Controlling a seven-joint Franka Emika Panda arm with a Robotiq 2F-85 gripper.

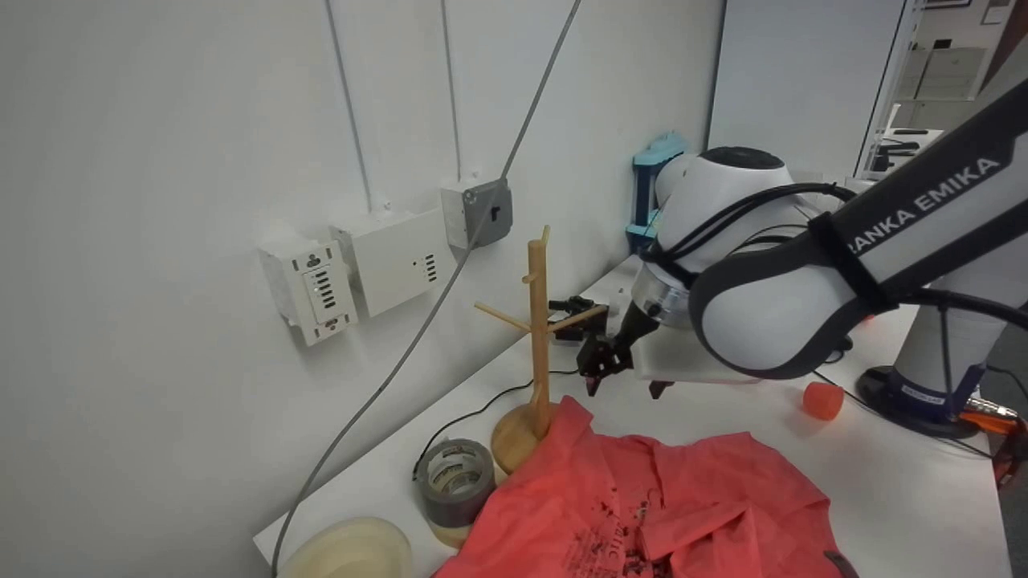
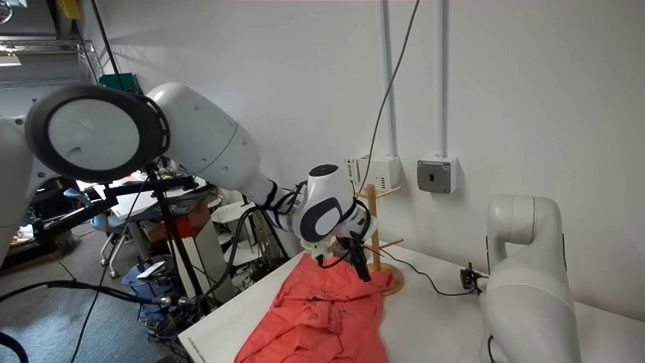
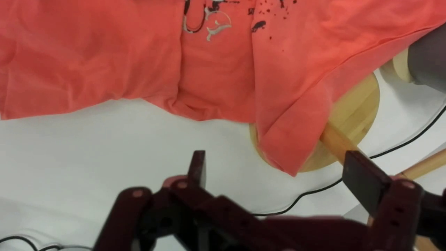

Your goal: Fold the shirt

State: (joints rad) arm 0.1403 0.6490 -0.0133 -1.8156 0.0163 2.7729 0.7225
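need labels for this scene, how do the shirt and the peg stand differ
The shirt is coral red with dark print; the peg stand is plain wood.
The shirt lies wrinkled; the peg stand stands upright.
Both rest on the white table.

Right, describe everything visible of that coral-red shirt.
The coral-red shirt looks like soft, wrinkled fabric, printed with dark lettering and specks plus a pale motif. It lies unevenly spread on the white tabletop, partly folded over itself; one corner covers part of the wooden peg stand's round base. Every view crops it. The open claw holds none of it.
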